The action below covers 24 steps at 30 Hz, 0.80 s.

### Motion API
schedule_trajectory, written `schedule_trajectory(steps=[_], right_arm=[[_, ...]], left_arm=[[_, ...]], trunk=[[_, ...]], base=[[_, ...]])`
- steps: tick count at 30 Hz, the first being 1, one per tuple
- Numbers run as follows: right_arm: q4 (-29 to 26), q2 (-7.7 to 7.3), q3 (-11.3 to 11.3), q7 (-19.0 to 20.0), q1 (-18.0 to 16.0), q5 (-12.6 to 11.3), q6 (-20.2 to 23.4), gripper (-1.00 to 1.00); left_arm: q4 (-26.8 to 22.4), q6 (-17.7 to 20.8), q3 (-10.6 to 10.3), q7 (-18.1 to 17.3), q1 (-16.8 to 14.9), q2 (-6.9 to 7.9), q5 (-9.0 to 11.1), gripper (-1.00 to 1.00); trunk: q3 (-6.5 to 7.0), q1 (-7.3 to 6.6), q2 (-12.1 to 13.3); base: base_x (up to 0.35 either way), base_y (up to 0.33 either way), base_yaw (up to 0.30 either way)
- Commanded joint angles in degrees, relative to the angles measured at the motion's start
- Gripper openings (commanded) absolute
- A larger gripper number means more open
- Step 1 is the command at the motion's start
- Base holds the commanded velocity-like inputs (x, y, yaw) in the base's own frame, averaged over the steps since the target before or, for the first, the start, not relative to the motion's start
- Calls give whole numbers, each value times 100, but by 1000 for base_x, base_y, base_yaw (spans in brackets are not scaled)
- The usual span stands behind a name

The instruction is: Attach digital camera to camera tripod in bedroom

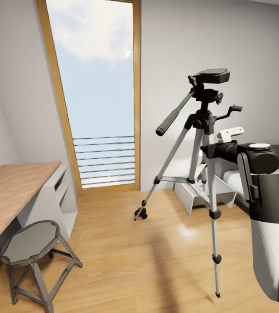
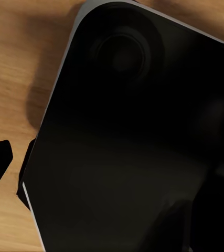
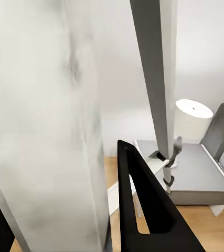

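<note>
The right arm point(image 1: 265, 208) fills the lower right of the head view, reaching to the tripod point(image 1: 202, 143) at centre right, which stands on the wood floor point(image 1: 126, 243) with its head plate bare. The right tool point(image 3: 143, 210) shows one dark finger beside a blurred silver leg; I cannot tell its opening. A small dark object lies by the far tripod foot; a desk point(image 1: 13, 187) and stool point(image 1: 30, 243) sit lower left.

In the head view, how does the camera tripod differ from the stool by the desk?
The camera tripod is tall with thin silver legs; the stool is low with thick dark legs. The tripod carries a black head with a long pan handle; the stool carries a flat octagonal grey seat. Both stand upright on the wood floor.
</note>
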Motion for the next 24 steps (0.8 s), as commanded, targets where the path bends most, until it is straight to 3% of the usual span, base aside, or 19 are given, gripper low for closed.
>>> schedule_trajectory(steps=[1,24], right_arm=[[-6,-3,1,51,-6,81,16,-100],[-6,-3,-4,51,-2,87,16,-100]], left_arm=[[-10,-5,39,4,3,-2,3,100],[-10,-6,40,4,3,8,2,100]], trunk=[[-4,0,-3],[-4,0,-3]], base=[[0,-228,0],[0,-283,0]])
